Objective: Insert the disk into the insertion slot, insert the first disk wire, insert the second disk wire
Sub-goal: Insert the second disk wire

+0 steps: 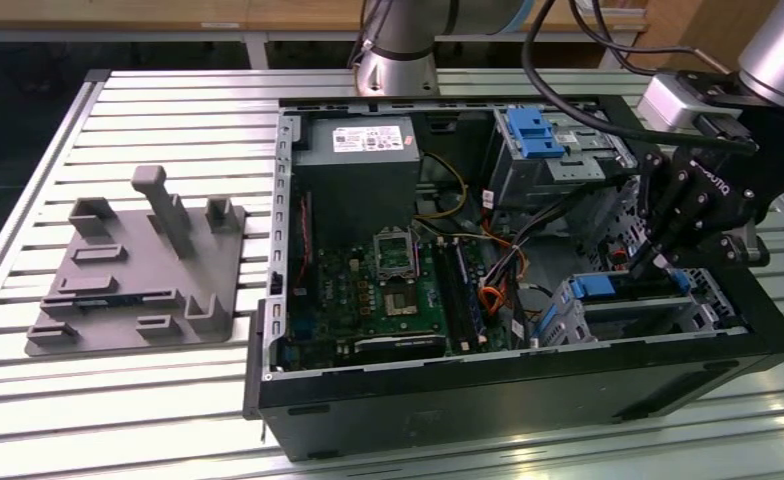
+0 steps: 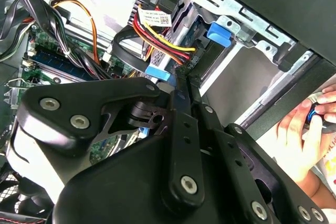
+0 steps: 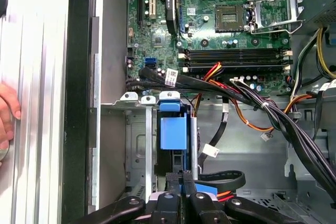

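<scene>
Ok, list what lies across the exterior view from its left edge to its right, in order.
Grey fixture plate on the slatted table → power supply → motherboard → the taller cage with the blue latch → the gripper above the disk in the insertion slot.

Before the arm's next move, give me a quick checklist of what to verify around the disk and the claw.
1. Disk sits in the slot: ok.
2. Claw shut: ok.
3. Claw holding a wire: cannot tell.
4. Wires plugged into the disk: cannot tell.
5. Person's hand outside the case: ok, though close beside it.
</scene>
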